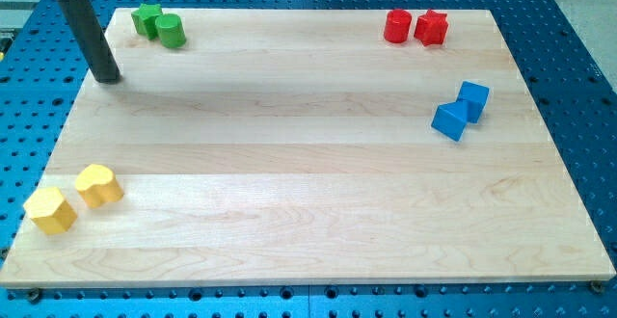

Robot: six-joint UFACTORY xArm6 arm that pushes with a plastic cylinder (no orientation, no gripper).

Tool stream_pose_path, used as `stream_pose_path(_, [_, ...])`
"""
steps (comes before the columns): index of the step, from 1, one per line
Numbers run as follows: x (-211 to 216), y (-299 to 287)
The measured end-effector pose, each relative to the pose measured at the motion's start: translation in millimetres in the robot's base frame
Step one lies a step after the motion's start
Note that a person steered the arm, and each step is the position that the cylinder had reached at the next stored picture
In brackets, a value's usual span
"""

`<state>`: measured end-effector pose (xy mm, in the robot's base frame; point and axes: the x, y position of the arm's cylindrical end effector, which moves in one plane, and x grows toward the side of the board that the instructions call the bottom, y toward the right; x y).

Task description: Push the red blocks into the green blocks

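— Tip [109, 75] holds nothing, parked at the board's far-left corner beside the green blocks [160, 25].
— Red blocks [416, 26] sit far-right; a long push risks them splitting apart.

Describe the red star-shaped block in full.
The red star block is a small, chunky piece with a lobed star outline, flat top and matte painted look. It stands flat near the top right of the wooden board, touching or nearly touching the red cylinder on its left. My tip is far off, at the view's left.
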<state>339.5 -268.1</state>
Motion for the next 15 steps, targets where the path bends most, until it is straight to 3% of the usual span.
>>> stream_pose_path(9, [7.2, 1.6])
stream_pose_path(12, [7.7, 176.0])
stream_pose_path(13, [35.3, 235.7])
stream_pose_path(14, [41.7, 344.5])
stream_pose_path(15, [31.2, 371.0])
